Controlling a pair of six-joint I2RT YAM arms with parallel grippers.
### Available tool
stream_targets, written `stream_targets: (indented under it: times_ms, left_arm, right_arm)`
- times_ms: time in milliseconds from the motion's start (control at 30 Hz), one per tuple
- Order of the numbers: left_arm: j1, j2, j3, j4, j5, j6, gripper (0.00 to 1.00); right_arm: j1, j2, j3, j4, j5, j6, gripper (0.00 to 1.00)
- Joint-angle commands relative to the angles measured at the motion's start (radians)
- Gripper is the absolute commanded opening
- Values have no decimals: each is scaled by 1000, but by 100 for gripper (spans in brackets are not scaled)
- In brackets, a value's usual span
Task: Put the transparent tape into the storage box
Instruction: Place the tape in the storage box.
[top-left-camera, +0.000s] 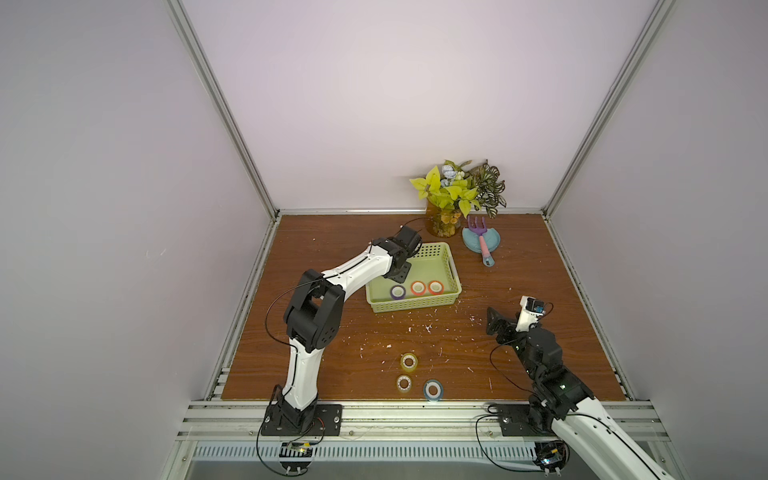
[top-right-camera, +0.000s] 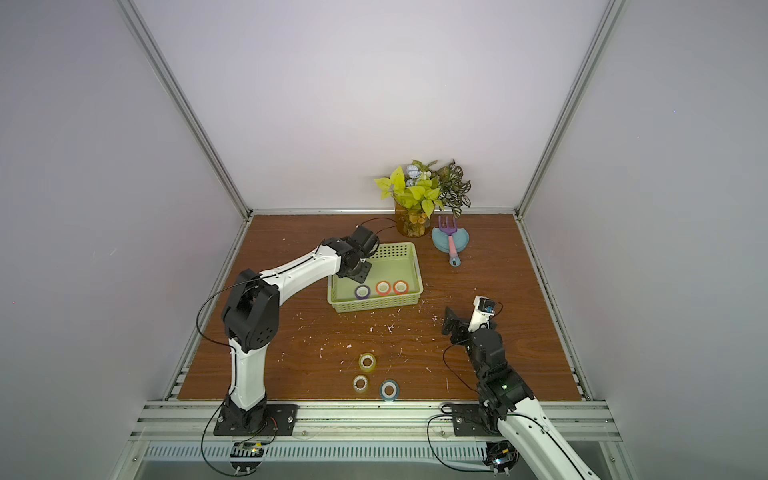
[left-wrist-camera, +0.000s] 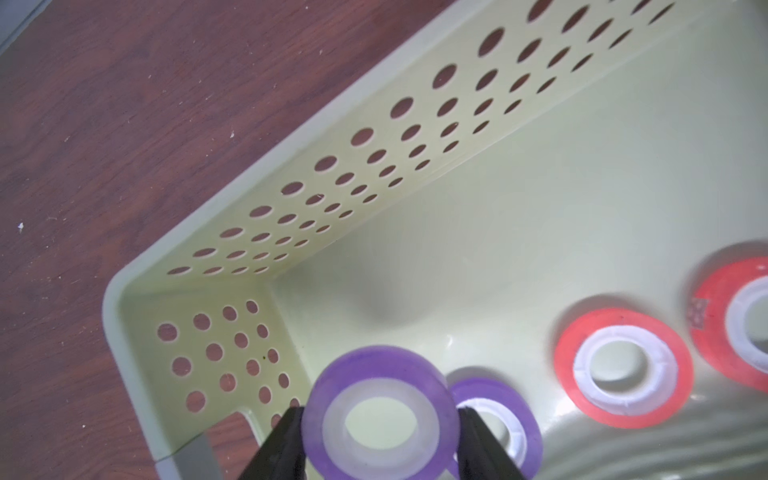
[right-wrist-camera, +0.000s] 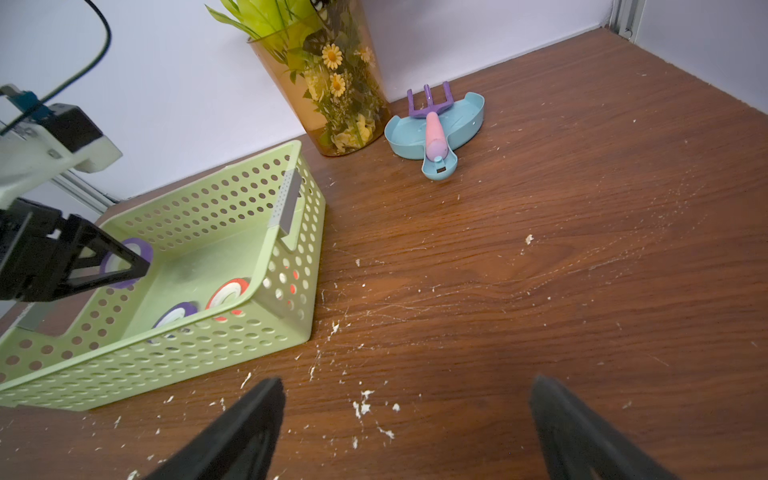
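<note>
L hand (left-wrist-camera: 380, 419) is clamped on a purple tape roll (left-wrist-camera: 380, 359), one finger each side, holding it above the floor of the storage box (top-left-camera: 415, 306) at the box's 9 o'clock end. Under and just beside it, flat on the box floor, is a 2nd purple roll (left-wrist-camera: 498, 390). Next come an orange roll (left-wrist-camera: 623, 322) and its twin (left-wrist-camera: 715, 299), all in a row along the 6 o'clock wall. R hand (right-wrist-camera: 407, 399) has jaws wide w/ nothing btw them, over bare tabletop (right-wrist-camera: 540, 270) at the box's 4 o'clock, well apart. Near the tabletop's 6 o'clock edge lie a yellowish clear roll (top-left-camera: 402, 362), a clear roll (top-left-camera: 397, 383) and a blue roll (top-left-camera: 425, 390). A vase of plants (top-left-camera: 444, 222) is at the box's 1 o'clock. A blue dish (top-left-camera: 469, 243) w/ a toy rake (top-left-camera: 484, 249) across it is at 2 o'clock.
</note>
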Motion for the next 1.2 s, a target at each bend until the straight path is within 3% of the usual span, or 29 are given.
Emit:
stream_targets:
  times_ms: [0, 433, 667, 800, 1000, 1167]
  left_arm:
    - [20, 34, 21, -8, -46, 3, 52]
    - [55, 87, 23, 27, -44, -5, 56]
    - [56, 88, 42, 26, -31, -2, 67]
    - [55, 71, 66, 25, -26, -5, 69]
    - [57, -57, 66, 43, 7, -38, 77]
    - [58, -257, -85, 148, 86, -66, 97]
  right_arm:
    - [-1, -3, -11, 26, 6, 8, 99]
    - [-1, -8, -11, 24, 6, 7, 99]
    - [-1, -7, -11, 23, 6, 8, 99]
    - [-1, -7, -10, 23, 6, 8, 99]
    - [-1, -3, -2, 18, -4, 1, 99]
    - [-1, 41, 22, 18, -47, -21, 99]
